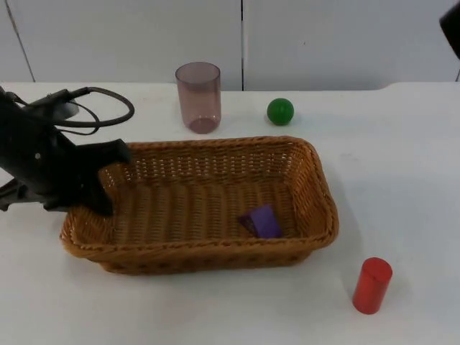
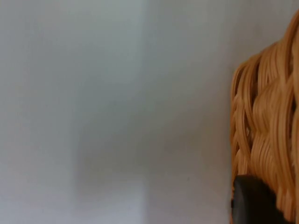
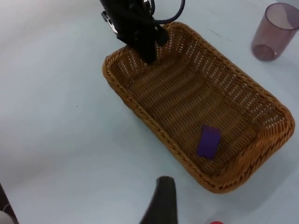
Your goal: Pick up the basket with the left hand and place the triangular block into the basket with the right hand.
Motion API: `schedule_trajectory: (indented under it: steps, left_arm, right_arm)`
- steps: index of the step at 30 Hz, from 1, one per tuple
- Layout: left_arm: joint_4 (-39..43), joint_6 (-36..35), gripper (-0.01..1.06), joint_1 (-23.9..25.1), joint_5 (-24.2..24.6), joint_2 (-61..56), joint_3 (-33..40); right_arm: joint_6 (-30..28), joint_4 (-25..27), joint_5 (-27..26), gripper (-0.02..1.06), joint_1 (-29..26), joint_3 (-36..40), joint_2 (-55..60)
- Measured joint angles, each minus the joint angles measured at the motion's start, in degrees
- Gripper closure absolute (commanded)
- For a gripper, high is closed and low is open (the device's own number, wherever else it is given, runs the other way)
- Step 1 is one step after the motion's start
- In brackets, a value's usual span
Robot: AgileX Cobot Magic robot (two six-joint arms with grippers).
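Left hand clamps the left end wall of the basket, which sits on the worktop with the purple block already inside; woven, likely light and stiff, best held by the rim; right hand is empty, but how far open or closed it is cannot be told.

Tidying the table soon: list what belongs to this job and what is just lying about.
Job: wicker basket, held at its end by the left gripper; purple block inside it; right gripper above the table.
Lying about: tinted cup, green ball, red cylinder.
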Motion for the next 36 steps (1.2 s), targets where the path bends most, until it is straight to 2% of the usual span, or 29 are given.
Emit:
schedule_trajectory:
  steps: [2,3,4,6,15,22,26,29,36]
  left_arm:
    - [-0.1,-0.1,0.56,0.0,-0.1,0.0,-0.1]
    - [-0.1,-0.1,0.38,0.0,-0.1,0.0,-0.1]
    - [-0.1,-0.1,0.38,0.0,-0.1,0.0,-0.1]
    - [0.9,-0.2,0.00,0.1,0.0,-0.4,-0.3]
    - [8.6,-0.6,0.00,4.8,0.1,-11.3,-0.3]
    - [11.4,-0.7,0.00,6.2,2.3,-29.6,-0.4]
    - [13.2,-0.7,0.00,4.5,4.9,-38.8,-0.5]
    - [14.6,-0.7,0.00,1.1,7.5,-47.9,-0.1]
    - [15.1,-0.7,0.00,-5.5,8.0,-62.5,6.3]
  right_arm:
    - [0.0,0.0,0.0,0.35,0.0,0.0,0.0]
    - [0.0,0.0,0.0,0.35,0.0,0.0,0.0]
    - [0.0,-0.1,0.0,0.35,0.0,0.0,0.0]
    - [0.2,-0.5,-0.1,0.35,0.0,0.0,0.0]
    - [0.2,-1.7,-5.2,0.35,0.0,0.0,-3.5]
    - [0.7,-2.6,-9.0,0.35,0.0,0.0,-9.9]
    - [1.0,-2.7,-9.0,0.35,0.0,0.3,-13.2]
    - [2.0,-2.8,-9.1,0.35,0.0,3.4,-17.6]
    - [4.2,-2.8,-9.0,0.35,0.0,11.5,-25.8]
